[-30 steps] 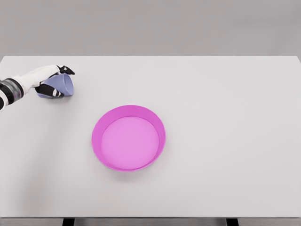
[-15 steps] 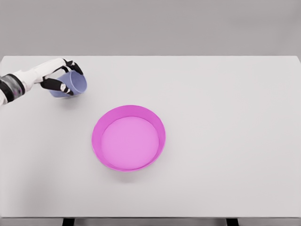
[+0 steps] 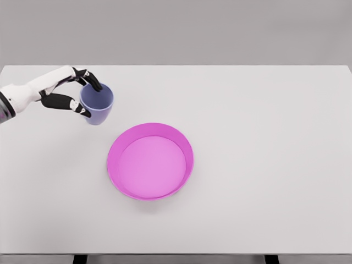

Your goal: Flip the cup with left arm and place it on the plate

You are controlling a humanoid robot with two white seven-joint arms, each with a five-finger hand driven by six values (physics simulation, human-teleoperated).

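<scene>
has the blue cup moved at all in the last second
Yes. The cup, gripped by the left hand, has travelled right and slightly down in the head view, closing on the pink plate, and now sits mouth-up rather than tipped.

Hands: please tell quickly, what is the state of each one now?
Left hand: closed on the blue cup, which has its opening facing up, left of the pink plate.
Right hand: not in view.

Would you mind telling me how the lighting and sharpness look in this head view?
Head view: soft, even light, no glare; the plate throws a faint shadow along its lower rim; the cup in the left hand and the table look sharp, undistorted.
</scene>
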